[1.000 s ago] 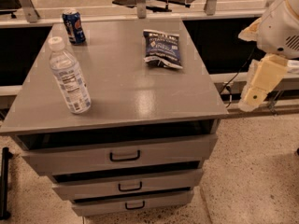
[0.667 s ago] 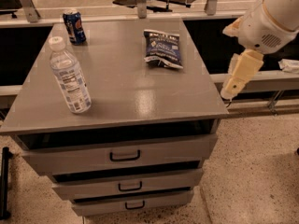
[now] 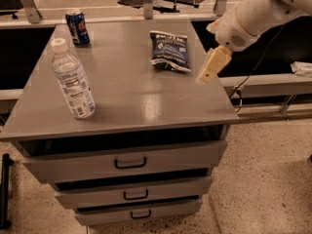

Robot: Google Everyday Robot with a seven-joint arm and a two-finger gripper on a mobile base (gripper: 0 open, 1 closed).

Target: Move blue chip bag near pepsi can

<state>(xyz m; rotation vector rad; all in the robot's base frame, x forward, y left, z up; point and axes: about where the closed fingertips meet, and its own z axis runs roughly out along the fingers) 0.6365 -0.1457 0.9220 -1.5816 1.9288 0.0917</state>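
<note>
- Blue chip bag [image 3: 169, 51] lies flat on the grey bench [image 3: 136, 101], well to the right of the pepsi can [image 3: 78, 28] and a little nearer the camera than it. The two are clearly apart.
- Since the earlier frames the gripper [image 3: 210, 67] has swung in leftward, toward the pepsi can's side. It was out past the bench's right edge and now hangs over that edge, beyond the bag as seen from the can.
- The gripper is close to the bag's right side but not touching it, and it holds nothing. It shows as one pale beige slab seen side-on, but the jaws are fully open.
- The white arm [image 3: 258, 13] has come with it and now reaches down from the upper right, far to the right of the can.
- The bag, the can and the water bottle [image 3: 73, 82] sit where they did in the earlier frames.
- The bag is dark blue with white lettering across its far end and a pale diamond label at its middle. None of the words can be read.
- The can is dark blue with a silver top. Its round logo shows only as a pale patch.
- The bottle is clear, with a white cap and a pale printed label that cannot be read. It stands upright, nearer the camera than the can and just to the can's left.
- The bag's long axis runs roughly from the far edge of the bench toward the near edge. The lettered end points away from the camera and the near end is skewed slightly right, away from the can.
</note>
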